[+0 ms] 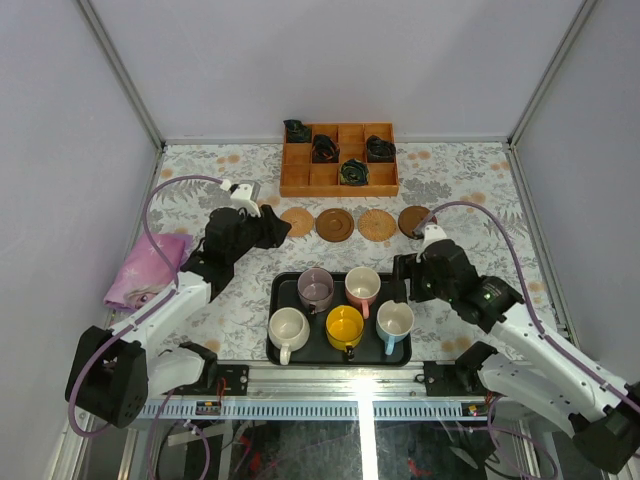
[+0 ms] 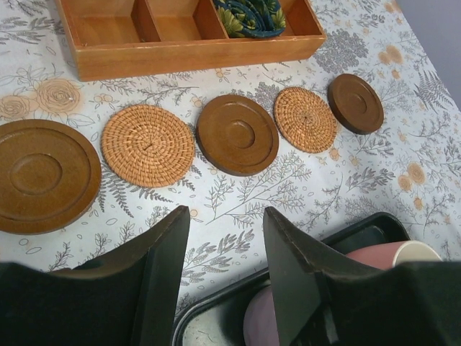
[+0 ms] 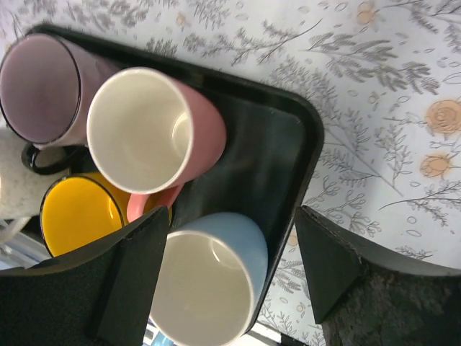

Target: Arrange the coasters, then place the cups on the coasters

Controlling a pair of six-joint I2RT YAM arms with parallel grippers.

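Note:
Five round coasters lie in a row behind the tray: dark, woven tan, dark, woven tan, dark. The black tray holds the cups: purple, pink, cream, yellow and light blue. My left gripper is partly open and empty, raised over the cloth between the coaster row and the tray's far left corner. My right gripper is open and is above and behind the blue cup. Its left finger is by the rim and its right finger is outside the tray edge.
A wooden compartment box with dark green items stands at the back, just behind the coasters. A pink cloth lies at the left edge beside my left arm. Enclosure walls close in both sides and the back.

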